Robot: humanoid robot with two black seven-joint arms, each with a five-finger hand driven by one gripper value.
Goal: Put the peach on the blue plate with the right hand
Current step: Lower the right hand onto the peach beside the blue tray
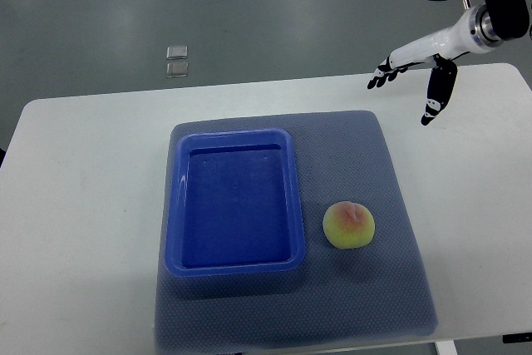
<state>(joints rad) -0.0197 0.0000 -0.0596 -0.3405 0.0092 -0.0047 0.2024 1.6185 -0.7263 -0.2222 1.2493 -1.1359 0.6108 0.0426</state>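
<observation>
I worry the peach [348, 225], round and lying on the grey mat [399, 205] just right of the blue plate [234, 265], rolls away if I clip it coming down. My right hand [413, 76] hovers at the far right, fingers spread, holding and touching nothing.

On my feed the blue plate [235, 265] looks like smooth, glossy plastic with soft highlights along its rim. Under it I see a grey-blue mat [374, 288] with a fine woven, matt texture. The counter [83, 230] is plain white and matt. The peach [349, 225] has a dull, velvety skin. The right hand [416, 76] shows glossy white shell with black fingers [436, 97].
</observation>
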